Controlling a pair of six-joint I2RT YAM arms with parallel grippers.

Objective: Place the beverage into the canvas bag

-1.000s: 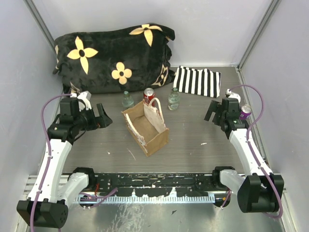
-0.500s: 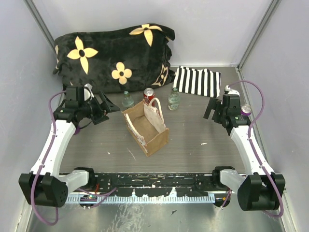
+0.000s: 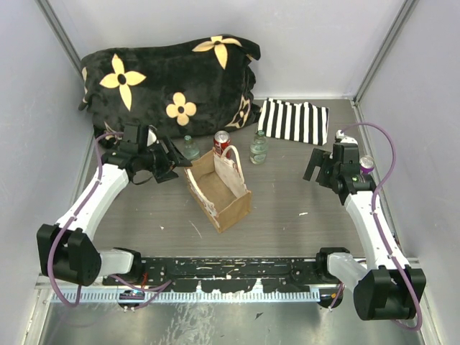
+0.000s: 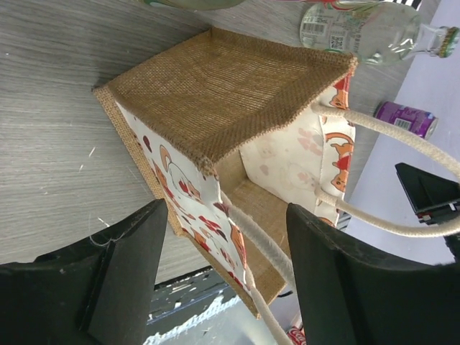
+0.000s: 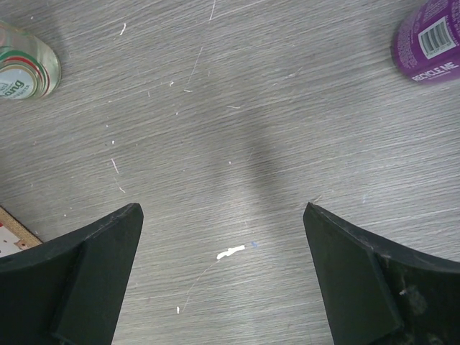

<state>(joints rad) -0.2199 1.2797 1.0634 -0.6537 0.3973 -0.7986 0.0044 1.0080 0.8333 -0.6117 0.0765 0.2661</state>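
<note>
The canvas bag [image 3: 233, 208] stands open-mouthed at the centre of the table, turned askew. Its side walls are coarse tan burlap, its broad panels cream with a red-orange print, and two pale rope handles [image 3: 231, 154] loop above an interior that looks empty. Over the past second the left gripper [image 3: 171, 159] has swung in from the table's left side and now hangs just beside the bag's corner at 10 o'clock, its fingers [image 4: 129, 266] spread wide and holding nothing. That probably means a drink is about to be chosen, since none is in the bag yet. A small glass bottle [image 3: 190, 148] sits at the bag's 11 o'clock, closest to that gripper. A red can [image 3: 222, 142] stands right behind the bag at 12, and a second bottle [image 3: 259, 147] at 1. The right gripper [image 3: 314, 164] has barely moved; it hovers over bare tabletop at 3 o'clock, fully spread and empty, with a purple can [image 3: 366, 166] behind its wrist. A striped cloth [image 3: 293, 121] and a flowered black blanket [image 3: 169, 83] line the back.
</note>
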